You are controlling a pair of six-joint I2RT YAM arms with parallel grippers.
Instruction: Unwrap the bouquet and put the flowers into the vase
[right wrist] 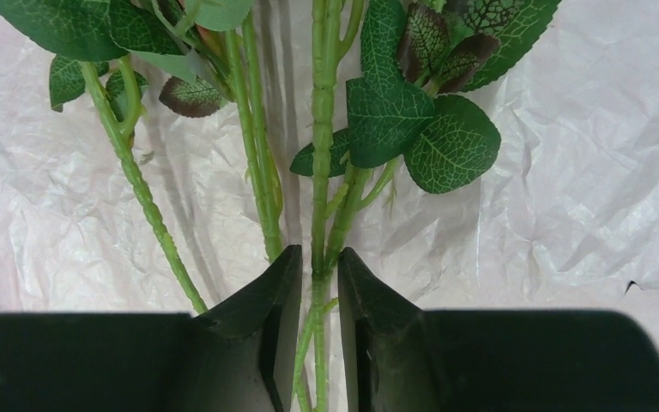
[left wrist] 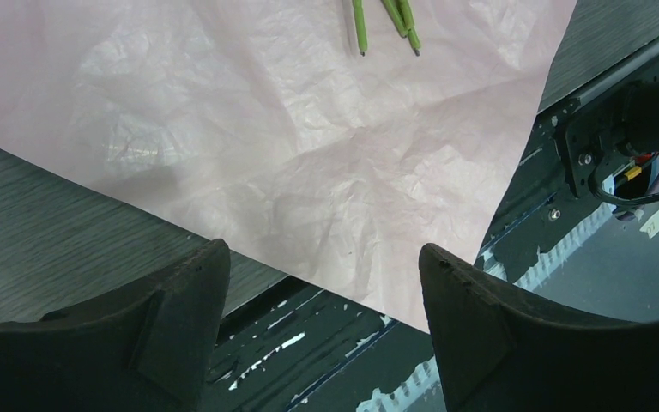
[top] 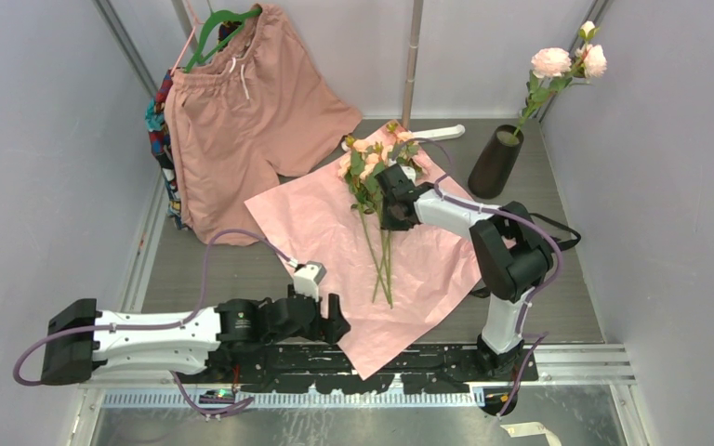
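The bouquet lies unwrapped: its pink paper point(top: 316, 223) is spread flat on the table, and the flowers point(top: 372, 163) lie on it with their green stems point(top: 381, 265) pointing toward me. My right gripper point(top: 390, 218) reaches down over the stems just below the leaves. In the right wrist view its jaws point(right wrist: 318, 257) stand narrowly open around two stems point(right wrist: 320, 172), with a slit of paper showing on each side. My left gripper point(top: 335, 325) hangs wide open and empty over the paper's near corner point(left wrist: 377, 257). The black vase point(top: 495, 163) stands at the back right.
Two paler pink blooms point(top: 567, 63) stick out of the vase. Salmon-pink shorts point(top: 242, 111) hang on a green hanger at the back left. A white object point(top: 442, 133) lies behind the paper. A black rail point(top: 409, 367) runs along the near edge. Grey walls close in on both sides.
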